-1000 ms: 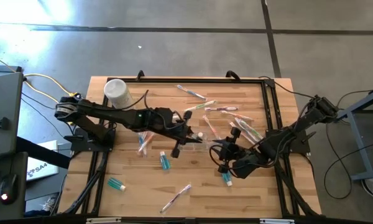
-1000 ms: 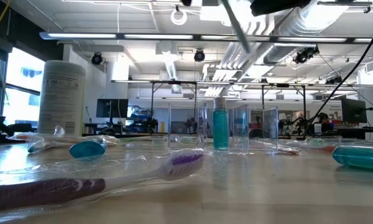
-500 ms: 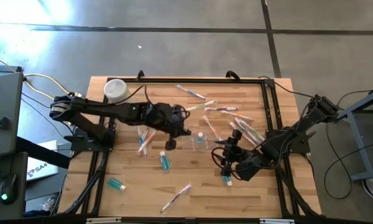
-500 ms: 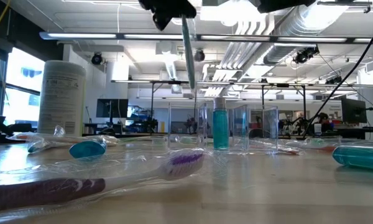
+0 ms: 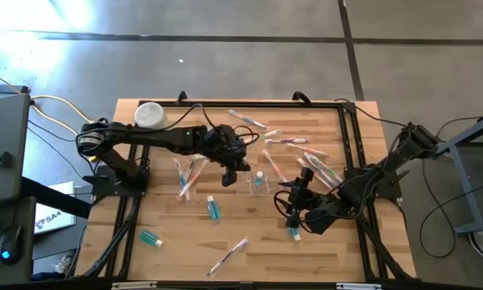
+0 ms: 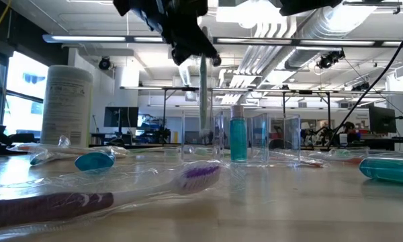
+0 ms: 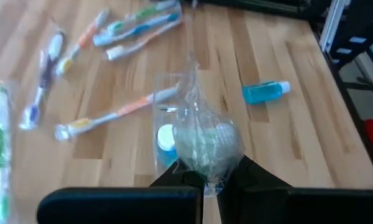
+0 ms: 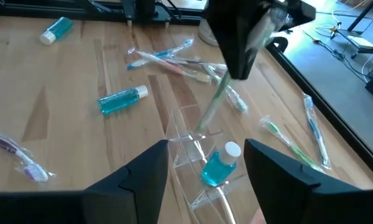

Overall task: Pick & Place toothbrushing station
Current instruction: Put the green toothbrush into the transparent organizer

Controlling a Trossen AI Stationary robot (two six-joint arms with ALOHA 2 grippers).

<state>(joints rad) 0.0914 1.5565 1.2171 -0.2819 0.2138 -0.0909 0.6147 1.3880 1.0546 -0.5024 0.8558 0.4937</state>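
The left gripper (image 5: 240,165) is clamped on a wrapped toothbrush (image 6: 203,101), holding it upright over the toothbrushing station (image 5: 256,182), which stands mid-counter (image 5: 322,250) with a small blue bottle (image 8: 216,167) inside. The right gripper (image 5: 293,196), half spread and holding nothing, waits just beside the station.
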